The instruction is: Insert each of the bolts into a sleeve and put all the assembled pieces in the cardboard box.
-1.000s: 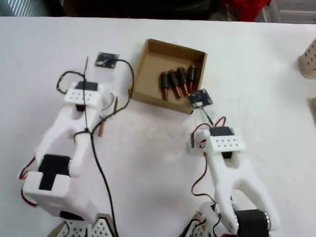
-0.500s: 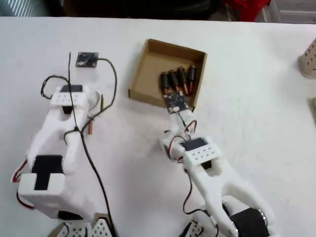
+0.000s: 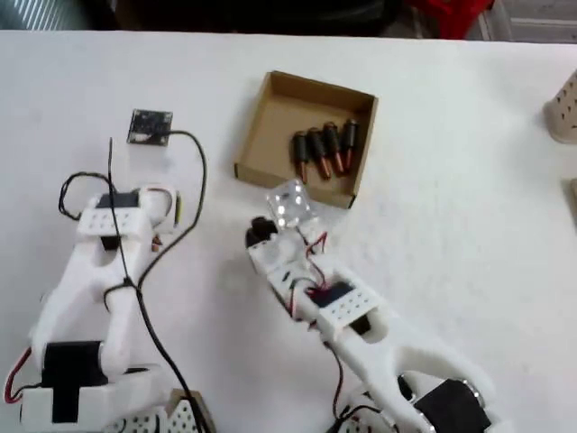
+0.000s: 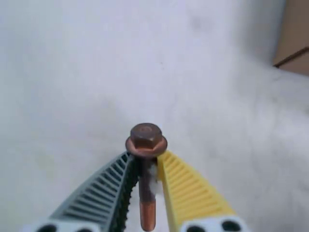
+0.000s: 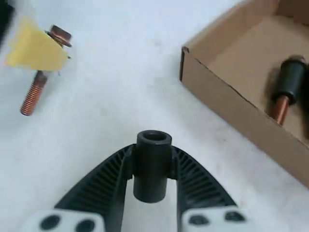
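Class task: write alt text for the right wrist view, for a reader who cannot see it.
The right gripper grips a black sleeve over a white table. Farther off, a yellow finger holds a bolt; a cardboard box holds an assembled piece.

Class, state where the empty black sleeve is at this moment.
In the right wrist view, the sleeve sits clamped in the right gripper, just outside the cardboard box, with the bolt in the left gripper farther off.
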`<state>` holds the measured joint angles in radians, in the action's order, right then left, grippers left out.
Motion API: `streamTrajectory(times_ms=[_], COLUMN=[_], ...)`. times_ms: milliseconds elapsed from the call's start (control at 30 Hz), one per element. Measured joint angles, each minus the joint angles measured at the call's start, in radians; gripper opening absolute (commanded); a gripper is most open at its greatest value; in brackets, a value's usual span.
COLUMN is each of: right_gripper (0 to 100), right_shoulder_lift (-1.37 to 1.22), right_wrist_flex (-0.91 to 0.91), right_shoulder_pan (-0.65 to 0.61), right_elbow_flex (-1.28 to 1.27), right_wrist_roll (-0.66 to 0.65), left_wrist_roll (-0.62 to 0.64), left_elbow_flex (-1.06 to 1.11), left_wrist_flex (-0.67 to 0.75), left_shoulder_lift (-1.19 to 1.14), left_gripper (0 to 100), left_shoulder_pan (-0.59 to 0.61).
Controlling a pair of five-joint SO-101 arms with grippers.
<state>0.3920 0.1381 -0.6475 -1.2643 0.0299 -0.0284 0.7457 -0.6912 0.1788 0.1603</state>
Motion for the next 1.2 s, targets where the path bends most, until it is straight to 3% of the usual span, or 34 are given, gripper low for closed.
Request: streamTrajectory(times_ms=[167,467,633,900,1200], right_gripper=[1.7,1.7,1.7,1.7,1.7], right_shoulder_lift=[0.000,-0.012,-0.209,-0.609,-0.690], right_wrist_flex=[0.365,0.583,0.726,1.149,1.231], right_shoulder_pan=[-0.077,-0.103,-0.103,-0.104,-0.104], right_elbow_flex=[-0.132,-0.153,-0.098,-0.041,-0.034], right_wrist_roll=[0.000,0.000,0.000,0.000,0.000], left_wrist_roll=[-0.002,-0.002,-0.002,-0.002,-0.002], left_elbow_flex=[0.000,0.006,0.006,0.006,0.038], left_wrist_flex=[0.005,0.023,0.023,0.064,0.081], left_shoulder_lift=[0.009,0.009,0.009,0.009,0.114], left_gripper=[2,2,2,2,2], left_shoulder_pan=[0.000,0.000,0.000,0.000,0.000])
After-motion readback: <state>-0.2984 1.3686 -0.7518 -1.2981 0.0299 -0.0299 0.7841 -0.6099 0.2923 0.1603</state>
